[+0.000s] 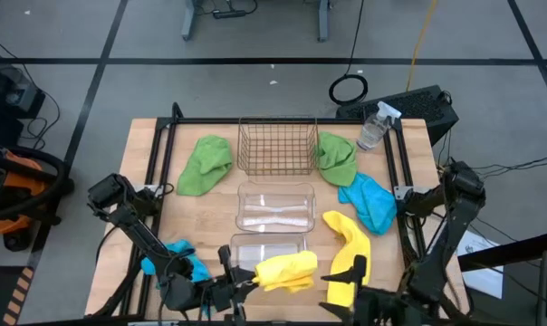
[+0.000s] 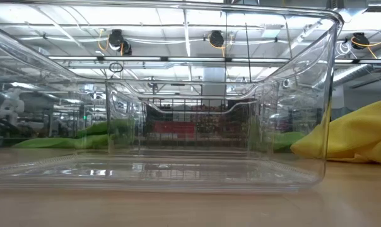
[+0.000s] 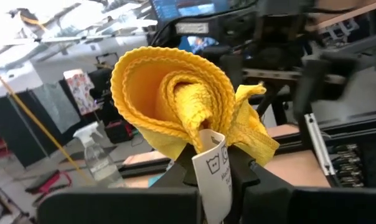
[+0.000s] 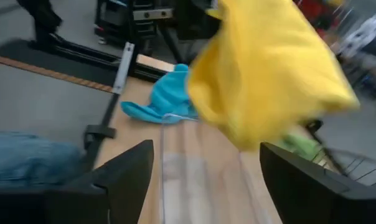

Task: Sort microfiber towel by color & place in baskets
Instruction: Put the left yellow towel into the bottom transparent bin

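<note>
My left gripper (image 1: 249,281) (image 3: 213,171) sits at the table's near edge and is shut on a yellow towel (image 1: 287,270) (image 3: 175,93), just near of the nearest clear basket (image 1: 269,246). My right gripper (image 1: 350,294) (image 4: 206,171) is open high above the near end of the second yellow towel (image 1: 349,244) (image 4: 269,68), its fingers wide apart and not touching it. Green towels (image 1: 206,163) (image 1: 337,158) lie on either side of the wire basket (image 1: 275,145). One blue towel (image 1: 369,201) lies to the right, another (image 1: 174,258) by the left arm. My left gripper pinches the yellow towel between its two fingers at a bunched fold that carries the white care label (image 3: 211,177). The fingers come level from the table's left. Several layers curl into a roll (image 3: 188,99) that stands out ahead of the fingertips.
A second clear basket (image 1: 273,206) stands between the near one and the wire basket. A clear spray bottle (image 1: 373,127) lies at the far right corner. A black frame (image 1: 165,154) edges the board. In the low view the near clear basket (image 2: 178,157) fills the foreground.
</note>
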